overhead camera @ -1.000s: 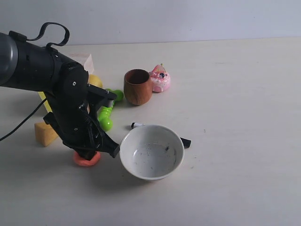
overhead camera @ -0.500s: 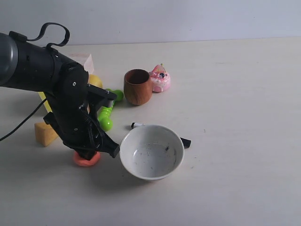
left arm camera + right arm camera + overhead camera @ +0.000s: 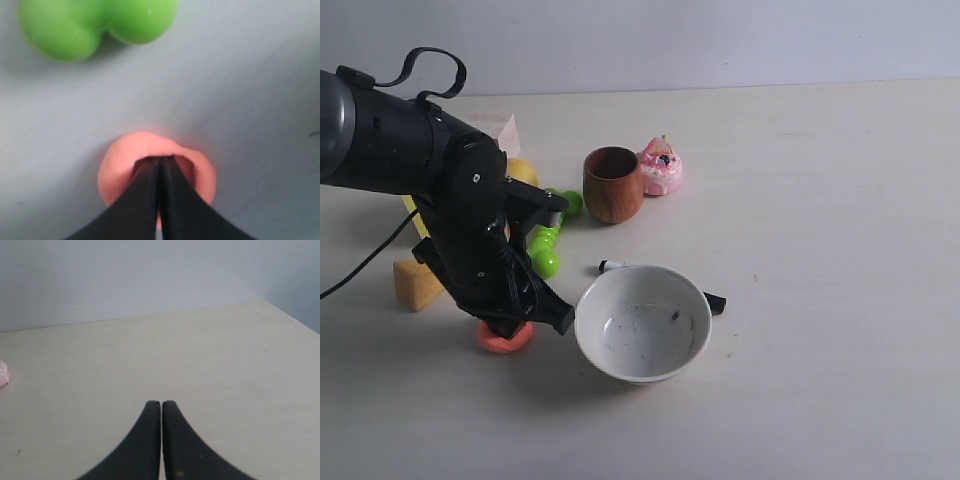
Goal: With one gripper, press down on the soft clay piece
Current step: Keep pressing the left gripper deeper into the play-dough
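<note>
The soft clay piece is a flat salmon-orange lump on the table, left of the white bowl. My left gripper stands straight over it, its black fingers shut together with a thin bit of the clay between them. In the left wrist view the closed tips of the left gripper sit in a rectangular dent in the clay piece. My right gripper is shut and empty over bare table; it does not show in the exterior view.
A white bowl sits right beside the left arm, with a black marker behind it. A green toy, yellow lemon, yellow-orange wedge, wooden cup and pink cake toy lie farther back.
The left arm has not moved; the clay lump stays in place under the tips.
</note>
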Action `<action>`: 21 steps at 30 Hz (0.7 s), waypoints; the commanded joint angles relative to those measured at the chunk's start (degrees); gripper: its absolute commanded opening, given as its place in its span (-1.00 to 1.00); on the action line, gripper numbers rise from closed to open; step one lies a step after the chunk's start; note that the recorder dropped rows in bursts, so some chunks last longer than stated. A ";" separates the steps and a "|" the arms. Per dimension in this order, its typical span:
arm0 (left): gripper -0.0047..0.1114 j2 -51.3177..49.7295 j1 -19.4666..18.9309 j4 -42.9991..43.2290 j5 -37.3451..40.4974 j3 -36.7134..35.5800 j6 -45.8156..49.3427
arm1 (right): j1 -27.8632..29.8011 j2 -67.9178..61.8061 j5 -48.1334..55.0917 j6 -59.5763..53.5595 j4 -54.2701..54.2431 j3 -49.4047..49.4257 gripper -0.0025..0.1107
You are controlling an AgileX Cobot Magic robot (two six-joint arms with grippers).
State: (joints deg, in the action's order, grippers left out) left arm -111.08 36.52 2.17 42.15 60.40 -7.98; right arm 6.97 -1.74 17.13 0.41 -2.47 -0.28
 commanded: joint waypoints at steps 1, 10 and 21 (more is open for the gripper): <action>-0.92 0.45 0.06 0.02 -0.61 -0.26 0.24 | 0.31 0.38 -0.75 -0.41 -0.20 0.28 -0.91; -0.92 1.96 0.06 0.02 0.13 -0.26 0.12 | 0.31 0.38 -0.75 -0.41 -0.20 0.28 -0.91; -0.92 2.87 0.06 0.71 -0.59 -0.26 0.12 | 0.31 0.38 -0.75 -0.41 -0.20 0.28 -0.91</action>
State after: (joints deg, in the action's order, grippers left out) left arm -107.70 36.52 2.31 41.95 60.19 -7.98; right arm 6.97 -1.74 17.13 0.41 -2.47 -0.28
